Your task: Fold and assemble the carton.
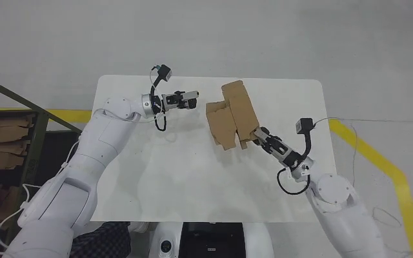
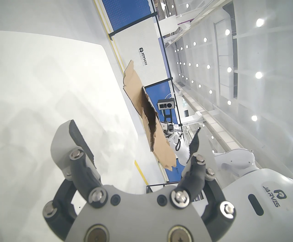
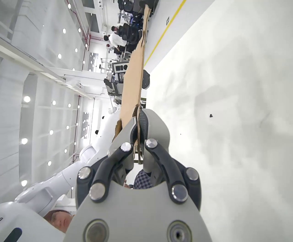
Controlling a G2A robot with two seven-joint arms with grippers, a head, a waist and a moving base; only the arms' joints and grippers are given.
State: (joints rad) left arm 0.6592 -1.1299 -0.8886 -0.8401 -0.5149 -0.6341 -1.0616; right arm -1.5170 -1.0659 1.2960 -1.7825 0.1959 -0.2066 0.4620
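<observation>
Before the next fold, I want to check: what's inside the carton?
The carton has an open gap showing only dark cardboard walls, with nothing visibly inside. The deeper interior is shadowed and hidden. The right pincer clamps one edge.

Board print: one line of dark capitals with a small round logo at its head, running along the white dotted board [image 2: 137, 43] that stands beyond the bench [image 2: 45, 80], behind the carton [image 2: 136, 91].
Floor sign: a small dark square outline [image 3: 167, 20] on the grey floor just beside the yellow line [image 3: 164, 32]; too small to read.
</observation>
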